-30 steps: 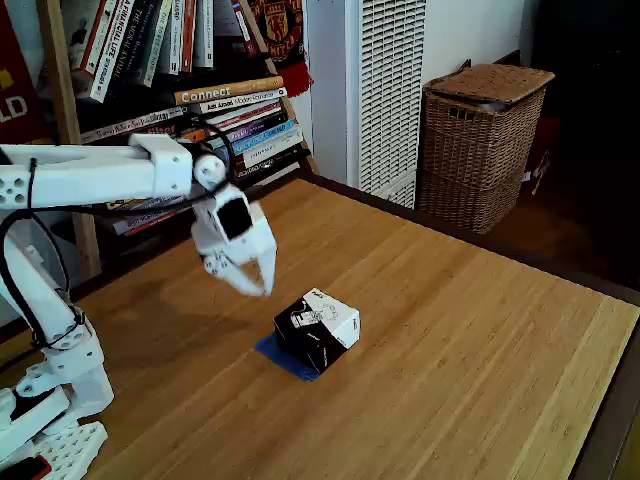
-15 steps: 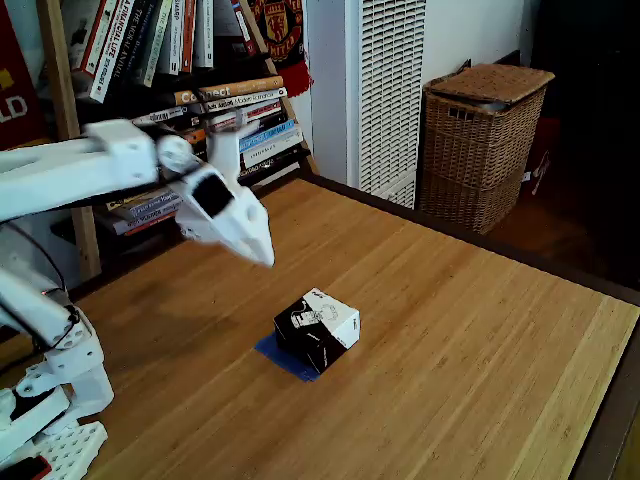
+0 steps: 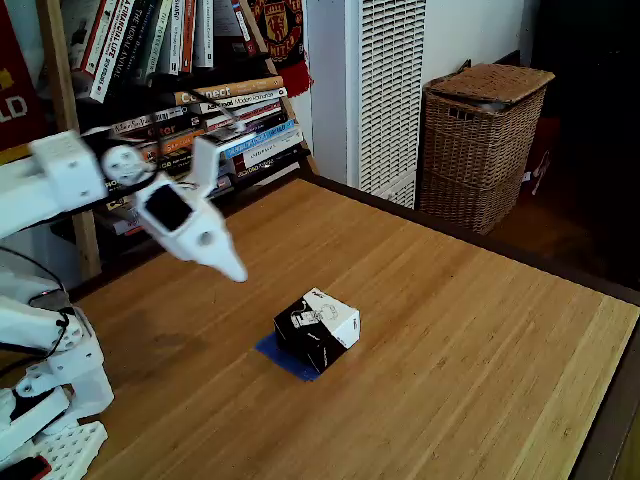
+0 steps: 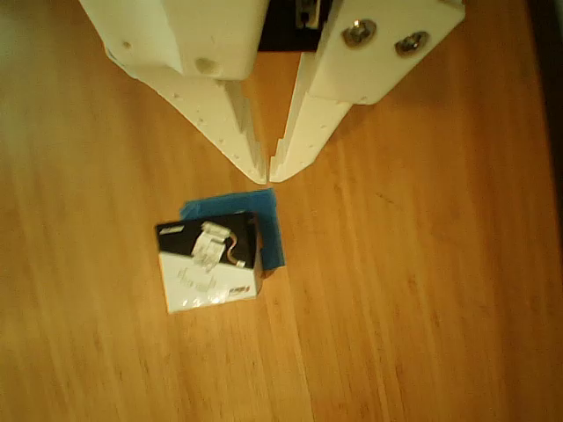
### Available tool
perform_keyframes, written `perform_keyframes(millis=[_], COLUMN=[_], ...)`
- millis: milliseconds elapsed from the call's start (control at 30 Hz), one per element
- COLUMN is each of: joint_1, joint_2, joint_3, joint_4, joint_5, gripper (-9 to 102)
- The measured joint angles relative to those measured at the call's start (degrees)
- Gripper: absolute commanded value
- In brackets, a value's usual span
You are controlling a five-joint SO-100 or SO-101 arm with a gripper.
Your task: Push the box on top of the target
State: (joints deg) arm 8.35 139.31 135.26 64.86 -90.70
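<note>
While end effector (image 4: 268, 173) closed aloft, one box (image 3: 318, 327) covers one target (image 4: 273, 230)

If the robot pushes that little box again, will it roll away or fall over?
Probably neither. The box has flat cube-like faces, so it should slide rather than roll. It looks like light cardboard, and the smooth wooden table likely lets it twist when nudged off-centre.

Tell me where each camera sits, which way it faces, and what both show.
Fixed view: stands off the table's corner, raised, looking down and across toward the bookshelf and basket; shows the white arm and gripper.
Other view: rides above the gripper, looking straight down; shows its two fingers, tips together.
Shared: the box on the blue target.
</note>
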Motion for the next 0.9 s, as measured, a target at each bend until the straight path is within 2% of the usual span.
perform_keyframes(millis=[367, 900], joint_1=[-1.32, 1.23], joint_2=[17.84, 28.83], joint_3=[7.91, 6.42], joint_4=[2.64, 6.33], joint_5=[7.73, 11.43], gripper=[0, 0])
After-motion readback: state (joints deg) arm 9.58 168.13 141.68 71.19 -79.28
